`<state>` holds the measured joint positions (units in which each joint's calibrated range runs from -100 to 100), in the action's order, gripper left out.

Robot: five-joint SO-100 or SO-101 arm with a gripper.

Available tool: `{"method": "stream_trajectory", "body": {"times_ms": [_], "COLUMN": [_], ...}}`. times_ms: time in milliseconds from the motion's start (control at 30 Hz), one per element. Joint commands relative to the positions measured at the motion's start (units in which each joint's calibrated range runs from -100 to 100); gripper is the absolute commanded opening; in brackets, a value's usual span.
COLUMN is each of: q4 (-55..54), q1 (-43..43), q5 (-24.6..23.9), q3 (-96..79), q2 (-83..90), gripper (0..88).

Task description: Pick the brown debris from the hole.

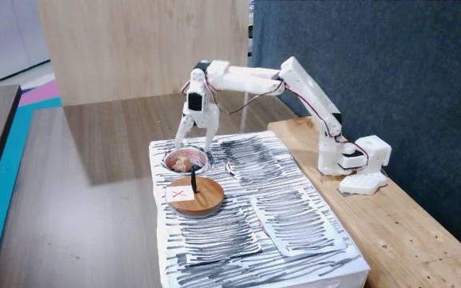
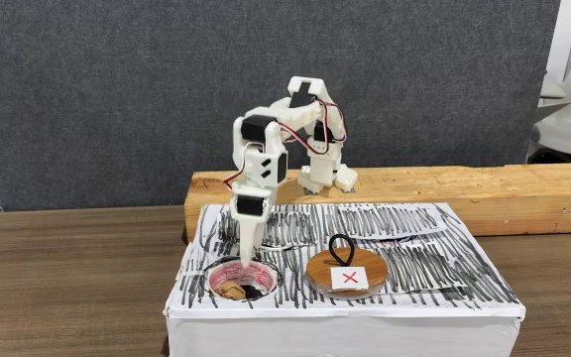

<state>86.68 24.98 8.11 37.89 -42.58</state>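
One hand (image 2: 247, 260) apparently above hole (image 2: 216, 271).

The arm (image 1: 294, 88) is white all over, built from blocky plastic segments with rounded edges, each joint a boxy housing. Thin red and dark cables loop loosely between the segments, most visibly along the upper links above the wooden beam (image 2: 464, 193). Its base (image 1: 358, 160) is a squat white block seated on a flat white foot on that beam. Black patches mark the sides of the joints near the elbow and wrist, one a dark rectangular face on the wrist housing. The gripper (image 2: 245, 260) is also white, tapering into slim pale fingers; screws are too small to make out.
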Motion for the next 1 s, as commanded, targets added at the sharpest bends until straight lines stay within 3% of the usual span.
{"method": "stream_trajectory", "body": {"times_ms": [0,967], "q4": [-0.3,-3.4], "q1": [0.0,0.6], "q5": [-0.2,-0.2], "q3": [1.4,15.4], "q2": [-1.2,-11.9], "gripper": [26.9,26.9]}}
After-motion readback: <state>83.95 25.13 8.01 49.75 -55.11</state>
